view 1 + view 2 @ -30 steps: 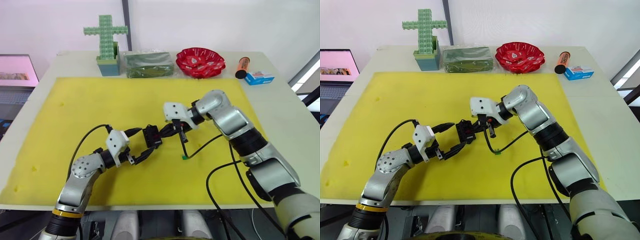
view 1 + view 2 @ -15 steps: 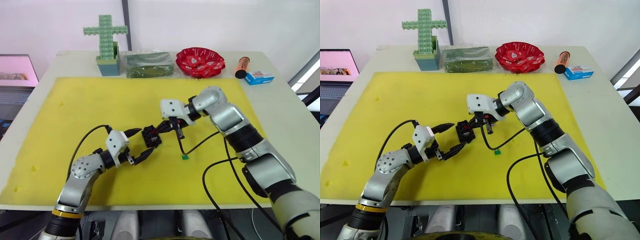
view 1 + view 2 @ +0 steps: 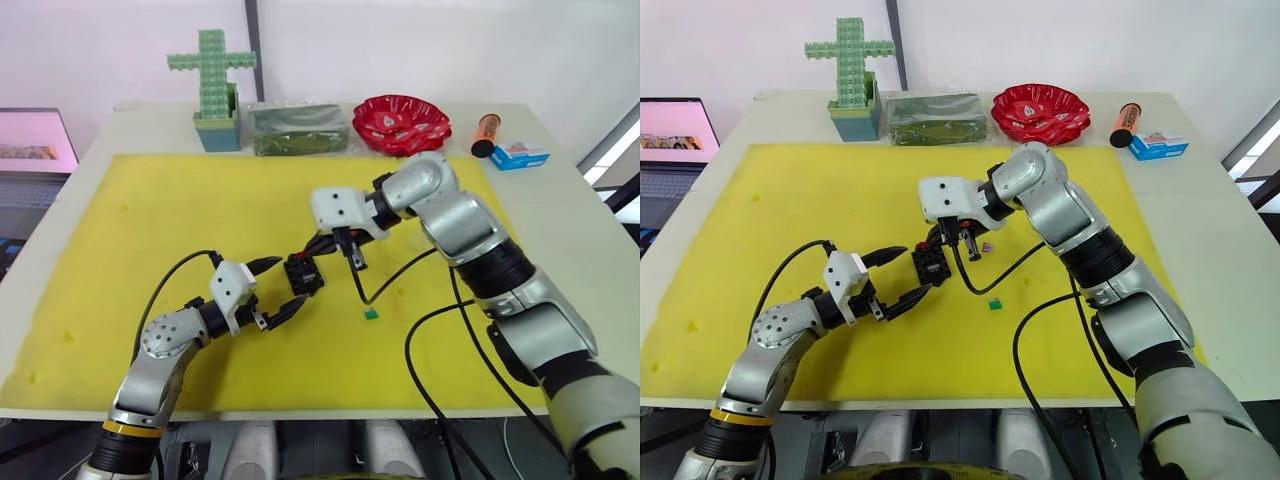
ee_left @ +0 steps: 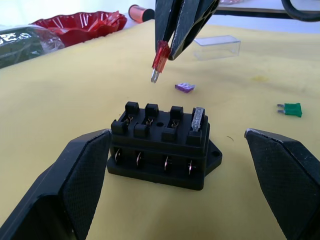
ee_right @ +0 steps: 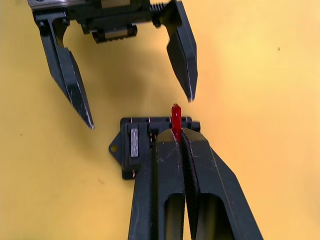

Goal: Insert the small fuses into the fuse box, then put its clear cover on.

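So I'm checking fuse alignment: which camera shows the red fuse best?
The left wrist view: the red fuse hangs prongs-down in the right end effector, above the fuse box. The right wrist view shows only its tip; in the eye views it is too small to judge.

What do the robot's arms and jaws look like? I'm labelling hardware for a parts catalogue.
Both arms are silver-grey metal segments with black joints and loose black cables. Each wrist carries a white boxy camera housing. The left gripper and right gripper end in two tapered black fingers.

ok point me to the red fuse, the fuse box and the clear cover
red fuse (image 4: 161,54): left wrist view, its plastic body.
fuse box (image 4: 162,150): left wrist view, its front wall.
clear cover (image 4: 217,47): left wrist view, its side wall.
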